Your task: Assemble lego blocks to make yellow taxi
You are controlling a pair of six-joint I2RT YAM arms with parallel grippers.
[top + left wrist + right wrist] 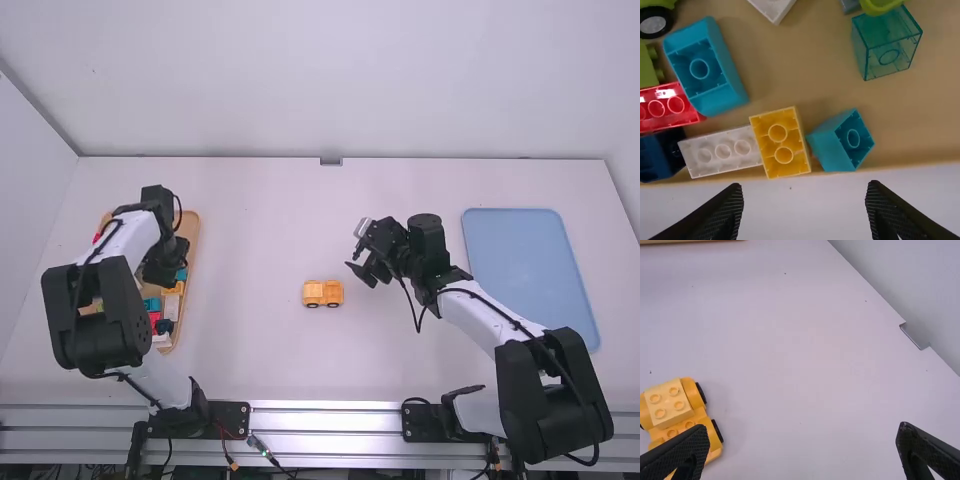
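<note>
Yellow, our taxi sits near the high view's centre, likely for shared reach. Far left, our left gripper hangs wide over the block tray, presumably for picking; right of centre, our right gripper gapes empty.

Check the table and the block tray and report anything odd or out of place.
Nothing stands out: no visible spill or damage. The yellow vehicle stands on its wheels on the table. In the tray, loose blocks lie jumbled, the yellow one with its hollow underside up, ordinary for stored parts.
</note>
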